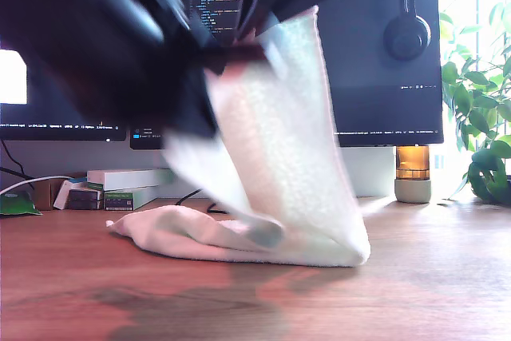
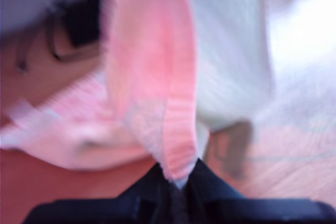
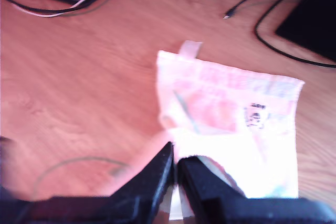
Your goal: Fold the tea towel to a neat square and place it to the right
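Above the wooden desk (image 1: 447, 277), my first gripper (image 2: 178, 179) and my second gripper (image 3: 176, 158) each pinch the tea towel (image 1: 279, 149), its lower part resting there. Uneven travel could skew the fold; a slipped hem drops it.

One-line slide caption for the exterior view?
Both arms lift one edge of the tea towel high before the monitors while its lower part drapes on the wooden desk.

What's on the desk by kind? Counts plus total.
Pale pink and white terry tea towel: 1
Black monitors: 2
Black headphones hung on a monitor: 1
Green leafy plant: 1
Amber lamp-like object on a pale base: 1
Stacked small boxes: about 3, blurry
Total: about 9
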